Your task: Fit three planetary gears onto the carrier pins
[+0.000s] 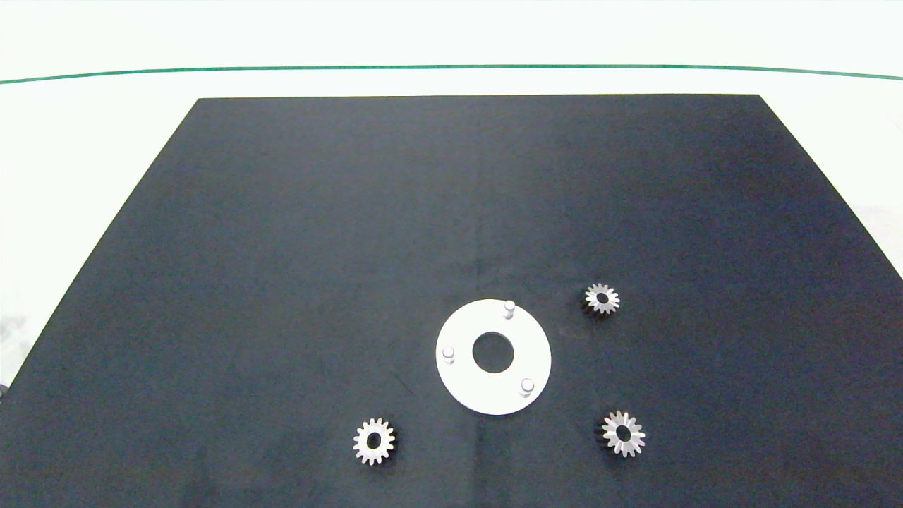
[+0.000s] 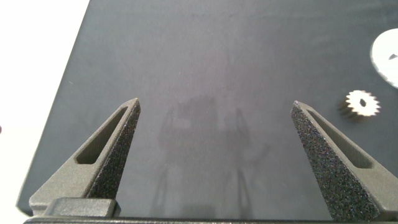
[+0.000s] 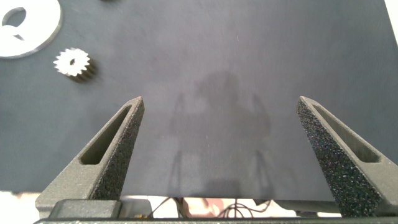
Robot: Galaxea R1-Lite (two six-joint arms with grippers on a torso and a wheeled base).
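A flat white disc [image 1: 465,381] with a large centre hole lies on the black mat, carrying three upright carrier pins [image 1: 508,308], [image 1: 448,353], [image 1: 526,386], all bare. Three silver planetary gears lie flat on the mat around it: one at the front left [image 1: 374,441], one at the front right [image 1: 623,433], one at the right rear [image 1: 602,299]. Neither arm shows in the head view. My left gripper [image 2: 216,107] hovers open over bare mat, with a gear [image 2: 362,103] and the disc's edge [image 2: 384,55] off to one side. My right gripper [image 3: 220,102] is open too, a gear [image 3: 73,63] and the disc [image 3: 37,34] beyond it.
The black mat [image 1: 282,247] covers most of a white table [image 1: 85,141]. A thin green line [image 1: 451,68] runs across the table's far side. Wide bare mat lies behind and to the left of the disc.
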